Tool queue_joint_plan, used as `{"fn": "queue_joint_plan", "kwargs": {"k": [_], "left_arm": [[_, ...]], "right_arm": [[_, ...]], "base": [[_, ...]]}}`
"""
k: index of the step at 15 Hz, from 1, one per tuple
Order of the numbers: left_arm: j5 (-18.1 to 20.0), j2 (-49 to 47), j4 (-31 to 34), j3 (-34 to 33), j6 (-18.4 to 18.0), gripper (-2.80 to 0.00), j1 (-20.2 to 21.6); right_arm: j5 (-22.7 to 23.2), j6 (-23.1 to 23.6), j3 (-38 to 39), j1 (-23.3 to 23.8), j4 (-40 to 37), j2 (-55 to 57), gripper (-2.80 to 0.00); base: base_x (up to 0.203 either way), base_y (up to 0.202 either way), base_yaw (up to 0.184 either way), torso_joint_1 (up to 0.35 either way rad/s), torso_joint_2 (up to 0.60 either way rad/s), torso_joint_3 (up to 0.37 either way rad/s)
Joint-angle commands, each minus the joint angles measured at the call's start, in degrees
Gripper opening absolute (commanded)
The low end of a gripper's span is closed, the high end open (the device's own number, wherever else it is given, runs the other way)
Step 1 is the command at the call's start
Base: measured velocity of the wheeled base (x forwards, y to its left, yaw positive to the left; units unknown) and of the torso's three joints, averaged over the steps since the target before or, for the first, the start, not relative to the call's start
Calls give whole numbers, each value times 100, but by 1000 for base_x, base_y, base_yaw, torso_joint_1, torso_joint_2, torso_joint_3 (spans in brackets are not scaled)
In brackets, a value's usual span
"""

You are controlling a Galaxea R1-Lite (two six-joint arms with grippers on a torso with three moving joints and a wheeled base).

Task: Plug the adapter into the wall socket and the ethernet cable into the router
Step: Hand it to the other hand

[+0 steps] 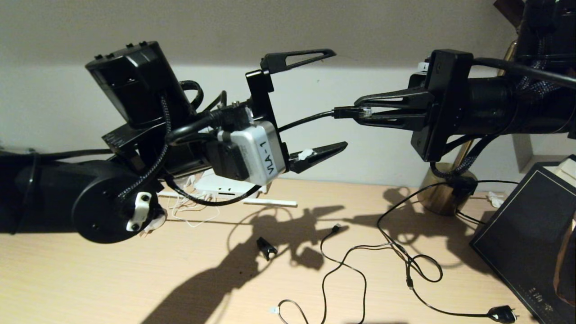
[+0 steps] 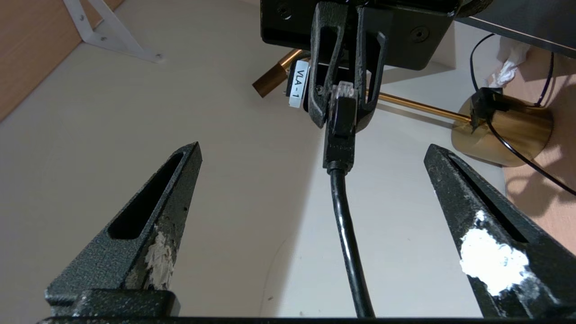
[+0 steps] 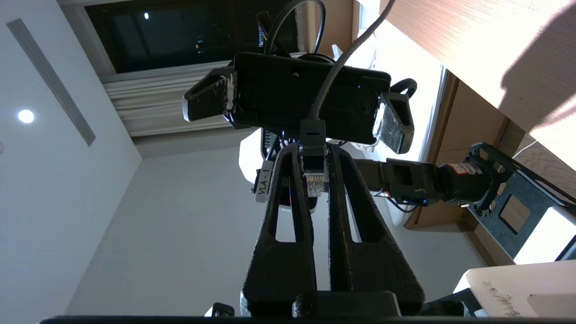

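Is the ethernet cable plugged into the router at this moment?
No. The ethernet cable hangs in mid-air, its clear plug pinched in the right gripper, above the router.

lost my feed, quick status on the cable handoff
Right gripper shut on ethernet cable plug, held in mid-air. Left gripper open around the cable, not gripping. Router behind left arm, partly hidden.

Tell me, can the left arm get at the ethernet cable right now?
Probably yes. The left gripper is wide open, and the ethernet cable runs between its fingers in mid-air, its plug clamped in the right gripper. Nothing sits between them.
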State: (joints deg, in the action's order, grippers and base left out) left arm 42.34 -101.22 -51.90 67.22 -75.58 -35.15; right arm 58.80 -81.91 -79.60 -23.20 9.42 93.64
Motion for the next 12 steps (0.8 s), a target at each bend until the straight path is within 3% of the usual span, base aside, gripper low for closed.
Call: {"fn": "queue_joint_plan", "kwargs": {"k": [1,12], "left_arm": [[67,-4,-22,-25,-27,0,-10],[170,43,-31,-113,17,0,-7]], "right_arm": [[27,-44,-2,0,7,14,-280],[9,-44,24,60,7,41,-280]], "base": [[0,0,0,0,0,0],[0,0,0,0,0,0]]}}
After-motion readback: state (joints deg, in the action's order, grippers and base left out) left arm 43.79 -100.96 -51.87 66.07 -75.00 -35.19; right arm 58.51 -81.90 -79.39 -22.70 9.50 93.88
